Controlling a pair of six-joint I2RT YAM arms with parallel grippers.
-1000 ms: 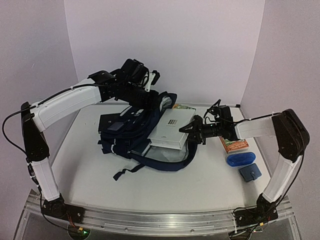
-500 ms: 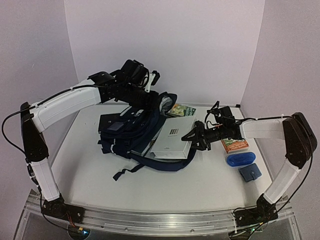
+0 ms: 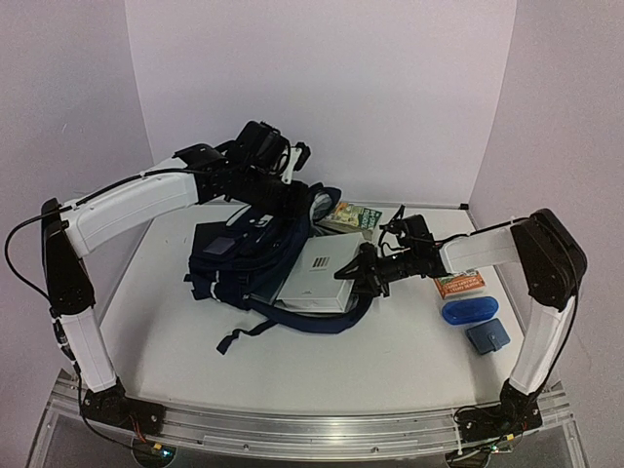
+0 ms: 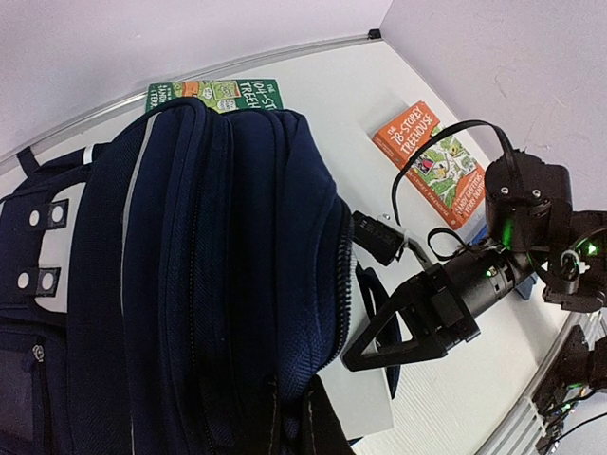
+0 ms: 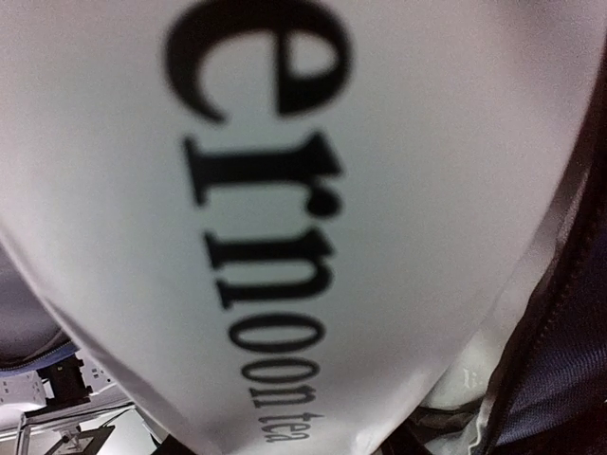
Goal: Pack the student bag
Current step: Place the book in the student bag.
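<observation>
left gripper (image 3: 289, 188): clamped on student bag (image 3: 239, 258) top, bag hanging below | right gripper (image 3: 353, 272): gripping white book (image 3: 317, 275), book ahead, partly inside bag mouth

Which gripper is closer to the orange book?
Right. The right gripper, on the white book, is beside the orange book; the left gripper holds the student bag farther off.

1 bag (image 3: 239, 255) — 3 books (image 3: 317, 273) — 1 case (image 3: 468, 311), 1 pouch (image 3: 487, 336)
</observation>
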